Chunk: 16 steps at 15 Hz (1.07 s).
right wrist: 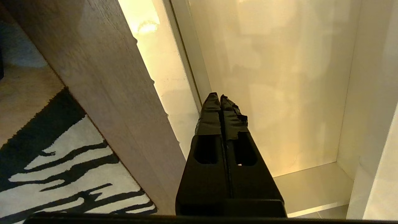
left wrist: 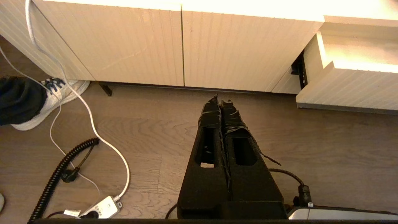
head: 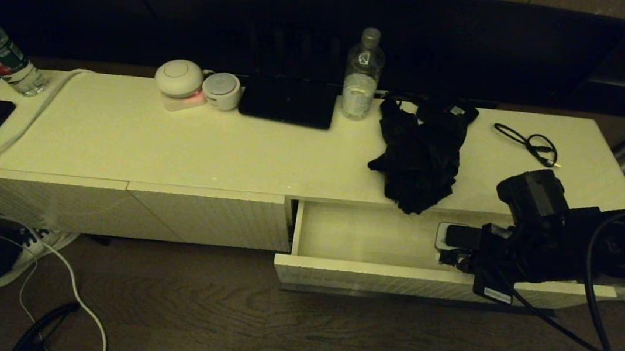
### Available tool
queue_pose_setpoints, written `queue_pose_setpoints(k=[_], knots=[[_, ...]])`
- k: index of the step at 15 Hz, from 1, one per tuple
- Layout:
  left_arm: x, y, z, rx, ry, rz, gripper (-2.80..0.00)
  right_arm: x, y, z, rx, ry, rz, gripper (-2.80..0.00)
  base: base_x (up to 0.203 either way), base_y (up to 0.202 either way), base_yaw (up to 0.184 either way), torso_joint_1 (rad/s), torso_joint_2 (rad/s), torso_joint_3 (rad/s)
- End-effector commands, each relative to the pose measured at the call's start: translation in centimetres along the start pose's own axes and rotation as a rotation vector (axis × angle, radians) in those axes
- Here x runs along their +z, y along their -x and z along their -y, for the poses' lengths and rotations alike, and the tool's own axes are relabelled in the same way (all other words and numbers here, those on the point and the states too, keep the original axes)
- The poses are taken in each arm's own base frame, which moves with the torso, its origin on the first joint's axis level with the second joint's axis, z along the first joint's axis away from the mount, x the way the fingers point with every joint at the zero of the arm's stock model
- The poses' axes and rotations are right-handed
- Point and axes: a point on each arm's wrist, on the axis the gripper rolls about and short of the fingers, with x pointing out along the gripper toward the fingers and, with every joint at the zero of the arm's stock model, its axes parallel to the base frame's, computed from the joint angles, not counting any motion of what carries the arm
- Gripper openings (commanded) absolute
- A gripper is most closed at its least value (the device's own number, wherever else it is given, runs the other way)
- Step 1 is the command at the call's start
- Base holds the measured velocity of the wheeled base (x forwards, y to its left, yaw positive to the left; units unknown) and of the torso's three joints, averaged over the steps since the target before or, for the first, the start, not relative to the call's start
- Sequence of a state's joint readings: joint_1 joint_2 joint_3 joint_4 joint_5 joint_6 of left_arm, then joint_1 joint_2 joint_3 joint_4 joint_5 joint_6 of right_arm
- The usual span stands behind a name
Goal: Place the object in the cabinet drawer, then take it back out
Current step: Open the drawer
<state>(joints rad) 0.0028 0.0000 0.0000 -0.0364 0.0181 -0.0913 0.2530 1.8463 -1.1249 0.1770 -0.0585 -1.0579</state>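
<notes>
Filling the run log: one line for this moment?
drawer: open, bare | garment: on cabinet top | right gripper: shut, over drawer | left gripper: shut, parked low

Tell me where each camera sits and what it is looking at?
Head view: high on the robot, looking down at the soft black fabric garment on the cabinet, the open cream-white ribbed drawer and the right arm.
Left wrist view: behind the shut left pincer, low above the wooden floor, facing the cabinet front.
Right wrist view: behind the shut right pincer, looking into the drawer.
Shared: all three views show the drawer.
</notes>
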Motion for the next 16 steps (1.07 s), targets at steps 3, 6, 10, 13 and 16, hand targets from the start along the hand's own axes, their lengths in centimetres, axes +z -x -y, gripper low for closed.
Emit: queue_pose_setpoints(k=[3, 6, 10, 13, 16], knots=[[0.0, 0.0, 0.0, 0.0, 0.001, 0.002, -2.8, -0.8, 0.3, -1.4, 0.046, 0.011, -0.026, -2.8, 0.0, 0.0, 0.0, 0.0, 0.0, 0.0], [0.0, 0.0, 0.0, 0.0, 0.001, 0.002, -2.8, -1.5, 0.0, -2.8, 0.094, 0.013, -0.053, -2.8, 0.0, 0.0, 0.0, 0.0, 0.0, 0.0], [0.0, 0.0, 0.0, 0.001, 0.001, 0.001, -2.8, -1.9, 0.0, -3.8, 0.125, 0.018, -0.065, -2.8, 0.0, 0.0, 0.0, 0.0, 0.0, 0.0], [0.0, 0.0, 0.0, 0.0, 0.001, 0.002, -2.8, -2.3, -0.2, -4.8, 0.16, 0.024, -0.077, -2.8, 0.0, 0.0, 0.0, 0.0, 0.0, 0.0], [0.0, 0.0, 0.0, 0.0, 0.001, 0.002, -2.8, -2.7, 0.2, -5.5, 0.177, 0.027, -0.081, -2.8, 0.0, 0.0, 0.0, 0.0, 0.0, 0.0]])
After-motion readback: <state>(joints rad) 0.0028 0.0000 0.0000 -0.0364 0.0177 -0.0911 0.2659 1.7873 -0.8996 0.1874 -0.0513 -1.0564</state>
